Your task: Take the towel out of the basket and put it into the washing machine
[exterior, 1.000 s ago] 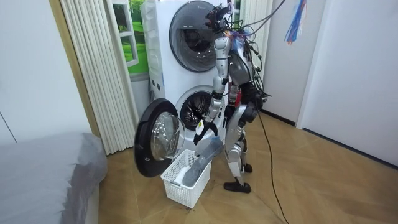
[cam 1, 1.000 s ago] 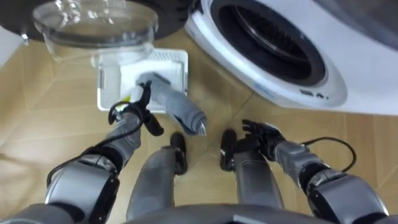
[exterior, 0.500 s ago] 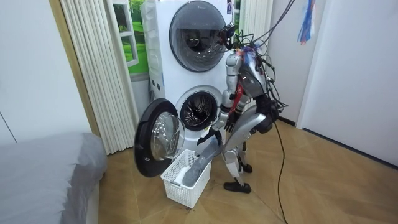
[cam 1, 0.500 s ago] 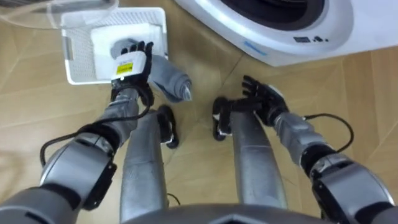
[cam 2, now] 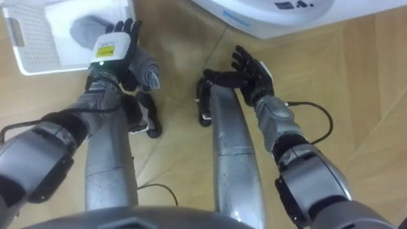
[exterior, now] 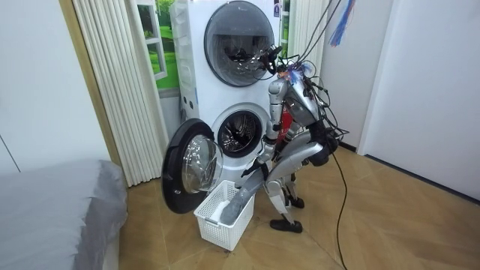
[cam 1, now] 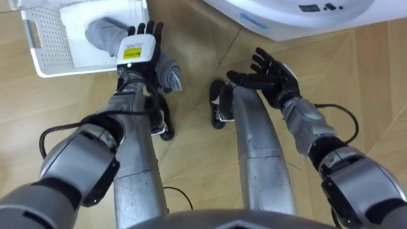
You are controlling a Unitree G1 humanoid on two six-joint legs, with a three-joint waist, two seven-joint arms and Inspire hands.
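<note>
A rolled grey towel [cam 1: 102,30] lies half in the white basket [cam 1: 44,48], and its free end [cam 1: 169,73] hangs over the rim above the wooden floor. My left hand [cam 1: 138,49] sits on the middle of the roll with its fingers open. In the room view the towel [exterior: 244,193] slants up from the basket [exterior: 223,219] to that hand. My right hand [cam 1: 270,71] hovers open, fingers spread, above my right knee. The washing machine's lower front [cam 1: 299,16] runs along the top edge. Its round door [exterior: 189,171] stands open beside the drum opening [exterior: 240,135].
I stand bent forward with knees flexed, right in front of the machine, the basket at my left foot. A second machine [exterior: 236,34] is stacked on top. A grey bed [exterior: 52,214] fills the room view's left; pale curtains [exterior: 112,82] hang behind the door.
My body has bent further forward and down, so the eye views have tipped towards my knees. The left hand stays on the towel; the right hand has lifted a little over the knee.
</note>
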